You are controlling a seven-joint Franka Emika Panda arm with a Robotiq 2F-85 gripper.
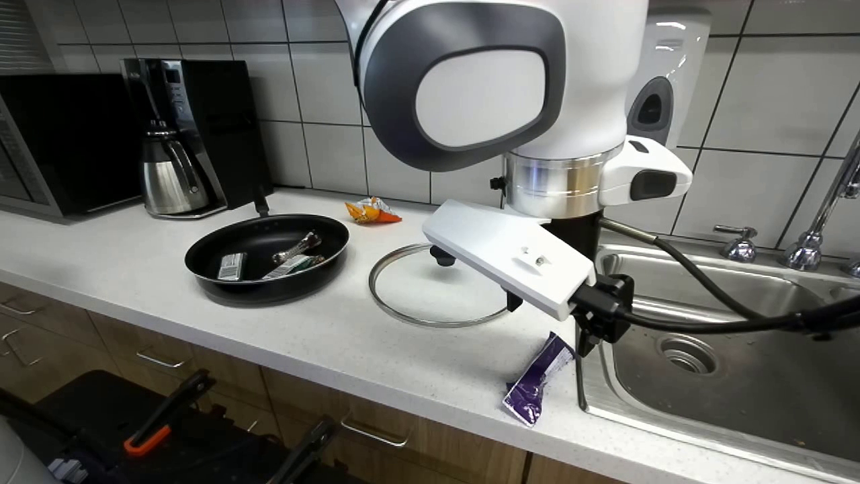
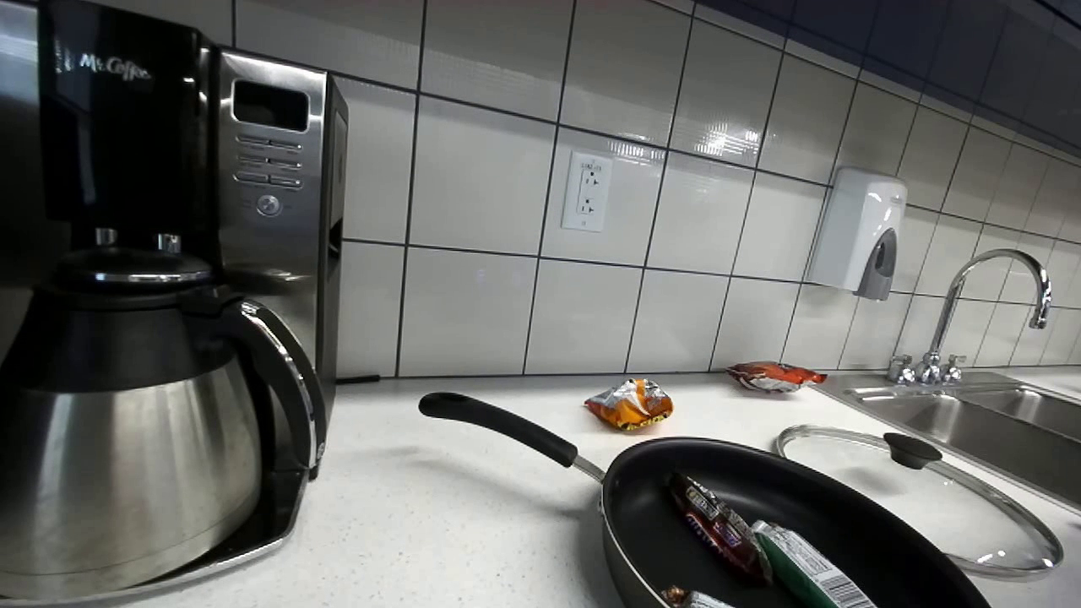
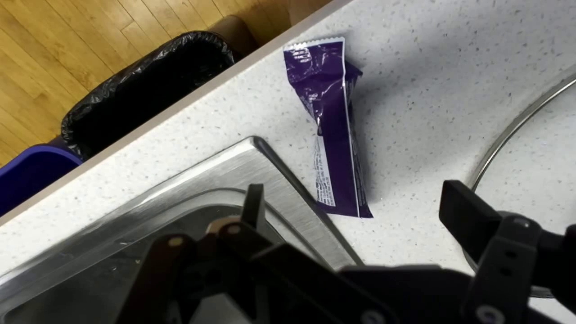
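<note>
Lies as a narrow, twisted packet [image 3: 335,135] of crinkled, glossy purple film, serrated at one end, on speckled white counter [image 3: 418,135] just beside the brushed-steel sink [image 3: 265,166]. Has the gripper [image 3: 353,198] spread wide above, holding nothing. Sits near a metal-rimmed glass lid [image 1: 437,289], well apart from a black pan [image 1: 269,290] of wrapped bars [image 1: 232,267]. Ends near the front edge [image 3: 256,56], leaving counter room before the lid
</note>
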